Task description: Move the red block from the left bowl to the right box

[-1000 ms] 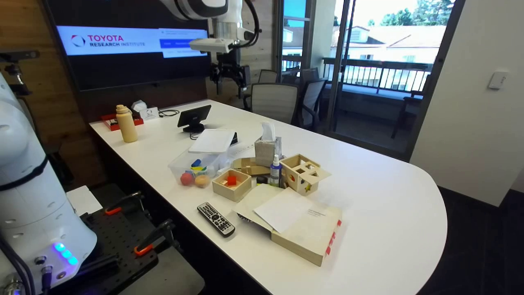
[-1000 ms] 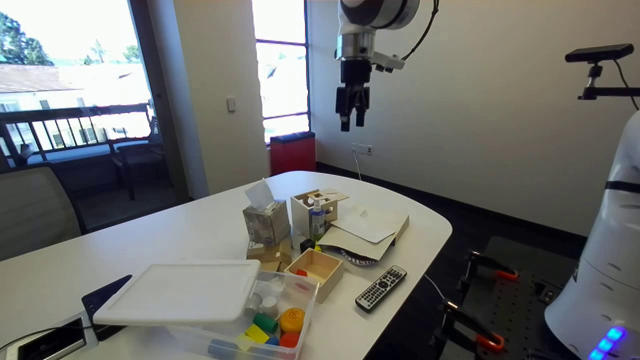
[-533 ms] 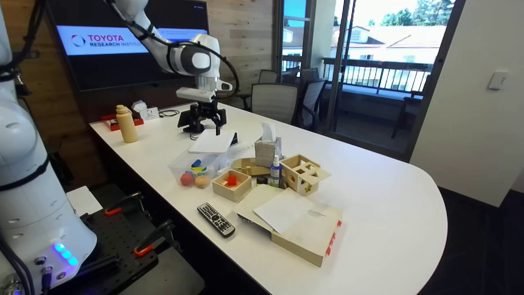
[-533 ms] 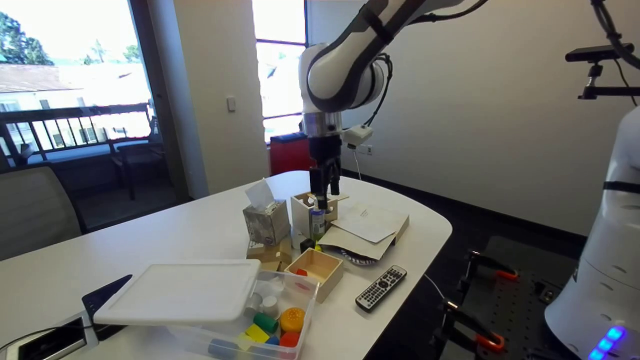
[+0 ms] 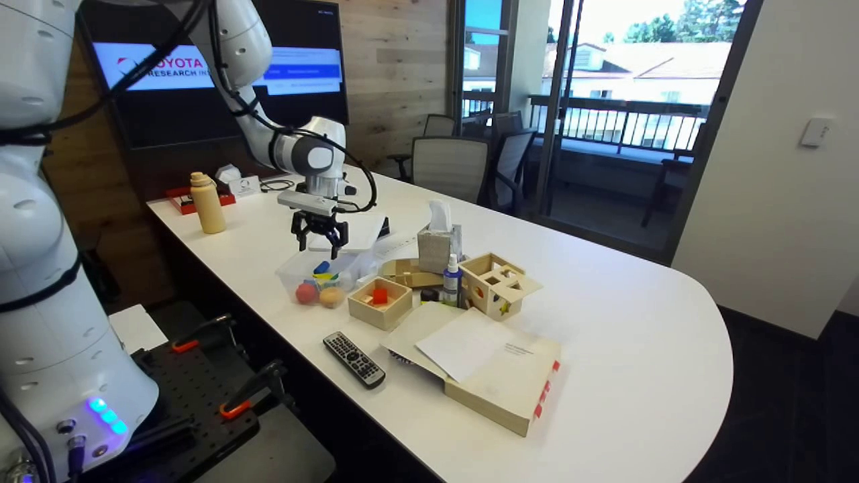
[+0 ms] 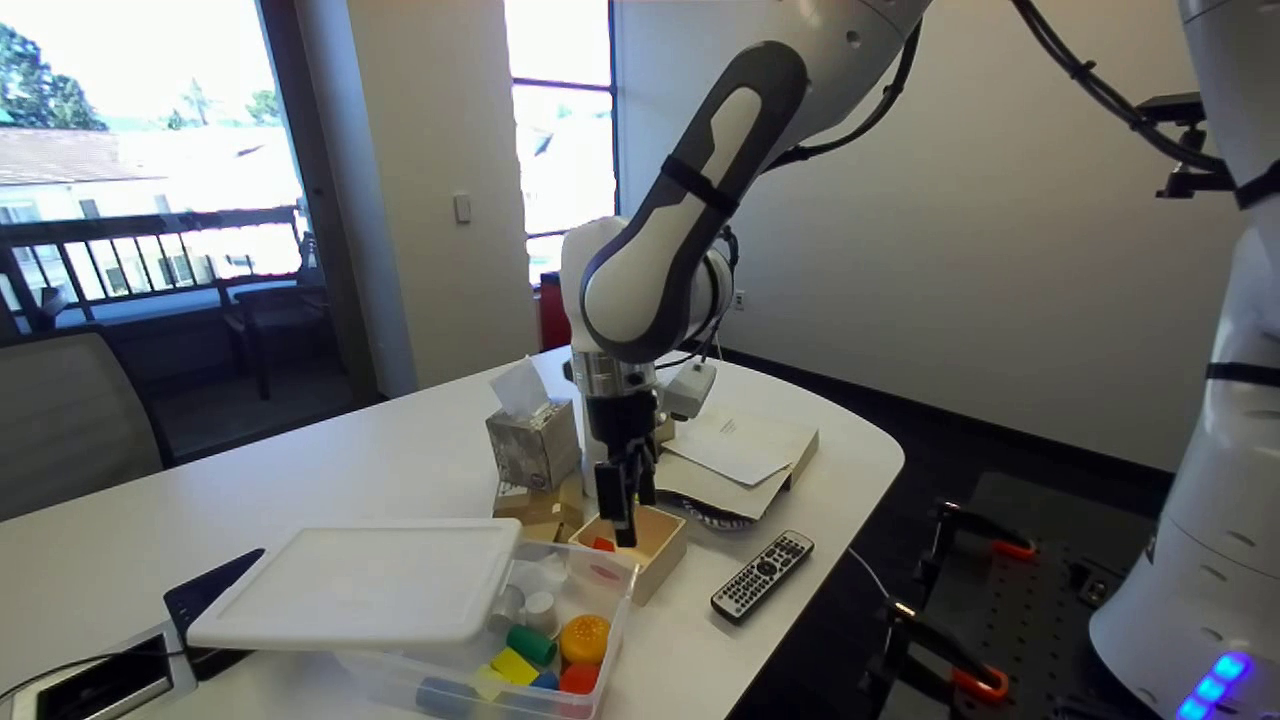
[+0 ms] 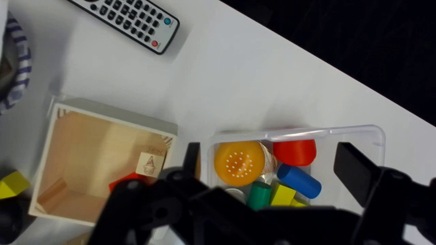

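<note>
A small red block lies inside an open wooden box. It shows in both exterior views. In the wrist view the red block is partly covered by my left finger's linkage, next to a pale printed block. The wooden box is left of my jaws there. My gripper is wide open and empty. In the wrist view its fingers span the clear plastic bin, above it and apart from it. A pale round bowl partly shows at the top left there.
The clear bin holds a yellow-orange dotted piece, a red piece and several blocks; a white lid rests over part of it. Nearby are a remote, tissue box, spray bottle, shape-sorter box and thick book.
My arm has come down from high above the table to low over the clear bin, beside the wooden box. The gripper stays open. The objects on the table have not moved.
</note>
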You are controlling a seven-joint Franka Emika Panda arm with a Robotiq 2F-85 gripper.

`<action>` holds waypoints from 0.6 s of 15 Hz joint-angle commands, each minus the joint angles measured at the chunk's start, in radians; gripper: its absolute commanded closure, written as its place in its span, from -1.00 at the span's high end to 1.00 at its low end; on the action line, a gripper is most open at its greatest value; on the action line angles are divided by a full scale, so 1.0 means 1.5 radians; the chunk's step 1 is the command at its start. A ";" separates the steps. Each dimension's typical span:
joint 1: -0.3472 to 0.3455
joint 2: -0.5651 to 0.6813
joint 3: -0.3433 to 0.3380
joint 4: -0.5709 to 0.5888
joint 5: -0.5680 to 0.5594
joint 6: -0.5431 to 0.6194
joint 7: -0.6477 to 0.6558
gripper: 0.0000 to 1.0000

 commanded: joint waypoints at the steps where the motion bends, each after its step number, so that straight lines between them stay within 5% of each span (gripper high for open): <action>1: 0.000 0.075 0.026 0.055 0.005 0.041 -0.035 1.00; 9: -0.003 0.211 0.062 0.219 -0.028 -0.011 -0.123 1.00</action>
